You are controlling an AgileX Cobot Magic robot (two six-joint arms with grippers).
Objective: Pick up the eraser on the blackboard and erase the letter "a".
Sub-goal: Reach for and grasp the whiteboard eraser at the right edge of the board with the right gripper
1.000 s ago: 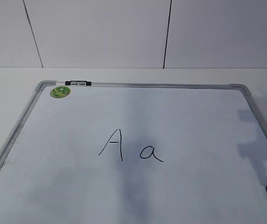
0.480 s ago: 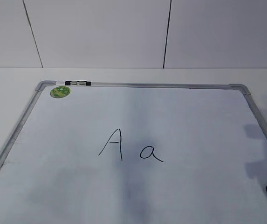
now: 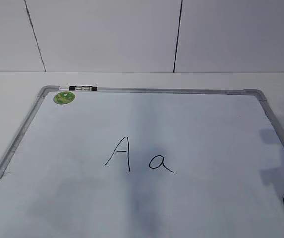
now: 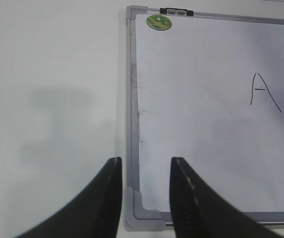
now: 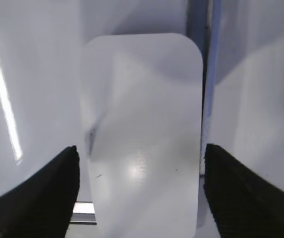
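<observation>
Right wrist view shows the right gripper spread wide astride the eraser, which lies on the blackboard by its frame at 3 o'clock; descend centred, then close evenly on its long sides.

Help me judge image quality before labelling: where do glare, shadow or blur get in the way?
Right wrist view: bright glare streak on the blackboard, a sheen on the eraser washing out its lettering, everything soft. Exterior view: dark shadows over the board's right edge, letter "a" crisp. Left wrist view: faint shadow on the table.
</observation>
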